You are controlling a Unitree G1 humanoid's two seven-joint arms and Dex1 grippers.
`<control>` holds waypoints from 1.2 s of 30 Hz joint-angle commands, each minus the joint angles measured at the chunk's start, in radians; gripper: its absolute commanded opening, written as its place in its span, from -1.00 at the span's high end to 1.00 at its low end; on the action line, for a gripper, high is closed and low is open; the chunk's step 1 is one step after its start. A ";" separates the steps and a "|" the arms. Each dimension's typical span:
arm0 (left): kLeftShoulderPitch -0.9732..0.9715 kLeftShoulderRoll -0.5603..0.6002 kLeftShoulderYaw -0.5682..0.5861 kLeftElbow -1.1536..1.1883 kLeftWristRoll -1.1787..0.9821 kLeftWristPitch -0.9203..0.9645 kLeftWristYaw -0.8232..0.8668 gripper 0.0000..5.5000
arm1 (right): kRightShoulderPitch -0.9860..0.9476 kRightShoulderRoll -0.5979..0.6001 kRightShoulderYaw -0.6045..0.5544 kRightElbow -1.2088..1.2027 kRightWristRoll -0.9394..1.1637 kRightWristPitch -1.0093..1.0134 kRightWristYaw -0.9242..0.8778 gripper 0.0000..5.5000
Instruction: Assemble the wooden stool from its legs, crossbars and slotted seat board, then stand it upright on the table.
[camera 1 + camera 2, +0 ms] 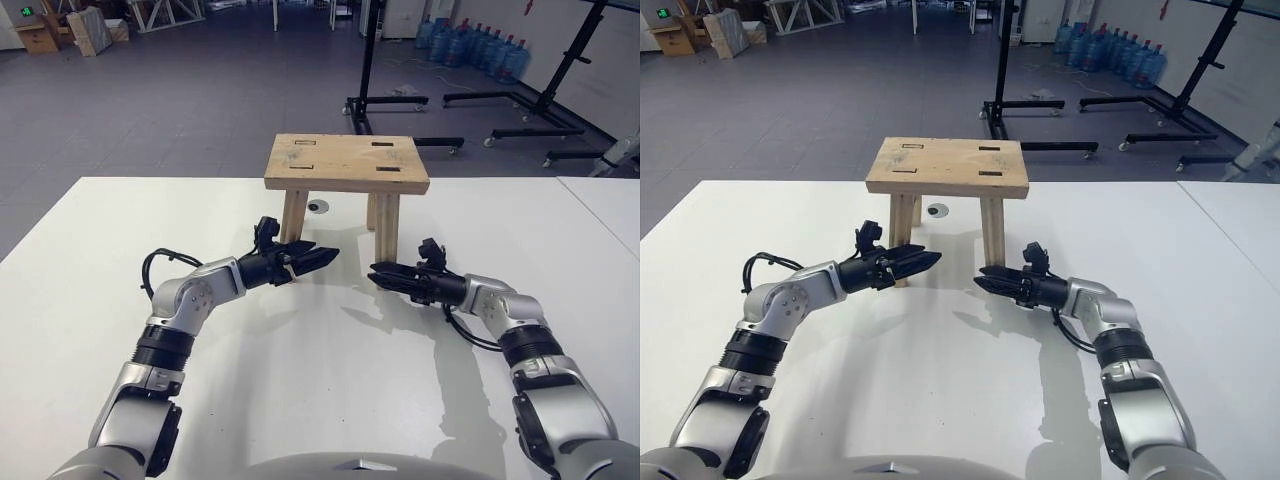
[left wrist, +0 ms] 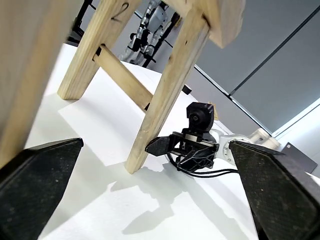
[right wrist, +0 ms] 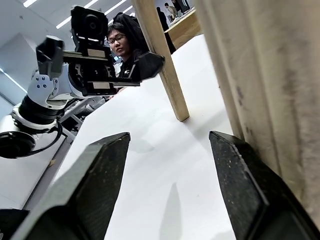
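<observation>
The wooden stool (image 1: 347, 160) stands upright at the far middle of the white table (image 1: 300, 400), slotted seat board on top, legs down. A crossbar (image 2: 122, 75) joins two legs. My left gripper (image 1: 325, 255) hovers open just in front of the stool's left front leg (image 1: 293, 215), pointing right. My right gripper (image 1: 378, 275) is open too, low over the table before the right front leg (image 1: 387, 225), pointing left. The two grippers face each other, apart, with nothing held. In the wrist views the fingers (image 2: 45, 180) (image 3: 100, 180) are spread wide beside the legs.
A small round fitting (image 1: 318, 206) lies on the table under the stool. A second white table (image 1: 610, 205) adjoins at the right. Black wheeled stands (image 1: 400, 100) and water bottles (image 1: 480, 45) are on the floor behind. The near tabletop is bare.
</observation>
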 commanded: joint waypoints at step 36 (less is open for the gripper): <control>0.421 -0.297 0.036 -0.302 0.956 -0.917 0.741 -0.96 | 0.489 0.405 -0.155 -0.732 -0.549 -0.807 -1.132 -0.49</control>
